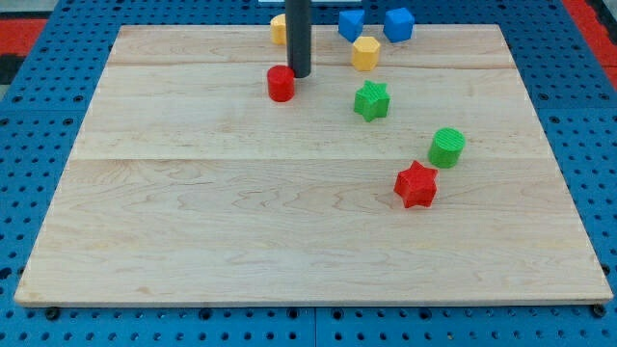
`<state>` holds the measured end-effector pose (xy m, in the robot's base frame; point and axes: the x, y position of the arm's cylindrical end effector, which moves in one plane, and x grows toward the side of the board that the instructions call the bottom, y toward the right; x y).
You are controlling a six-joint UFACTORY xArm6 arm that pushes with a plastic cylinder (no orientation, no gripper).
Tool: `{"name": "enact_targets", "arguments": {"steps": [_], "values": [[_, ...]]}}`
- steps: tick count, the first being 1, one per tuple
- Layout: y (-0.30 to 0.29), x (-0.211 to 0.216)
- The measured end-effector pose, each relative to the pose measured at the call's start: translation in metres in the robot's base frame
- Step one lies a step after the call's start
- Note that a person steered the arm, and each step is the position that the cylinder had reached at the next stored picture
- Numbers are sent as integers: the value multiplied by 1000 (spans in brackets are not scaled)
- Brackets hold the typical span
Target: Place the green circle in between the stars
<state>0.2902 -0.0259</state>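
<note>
The green circle [446, 146] stands right of centre on the wooden board [241, 212]. The red star [415, 184] lies just below and left of it, almost touching. The green star [371, 100] lies up and left of the circle, with a gap between them. My tip [300, 75] is at the view's top centre, just right of and above a red cylinder [281, 84], far left of the green circle.
A yellow hexagon block [365, 53] sits above the green star. Two blue blocks [351, 24] [398, 24] lie at the top edge. A yellow block [279, 29] is partly hidden behind the rod. Blue pegboard surrounds the board.
</note>
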Motion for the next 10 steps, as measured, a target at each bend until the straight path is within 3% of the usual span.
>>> {"name": "enact_targets", "arguments": {"steps": [4, 7, 9, 10], "values": [[-2, 127], [196, 166], [261, 169], [246, 164]]}}
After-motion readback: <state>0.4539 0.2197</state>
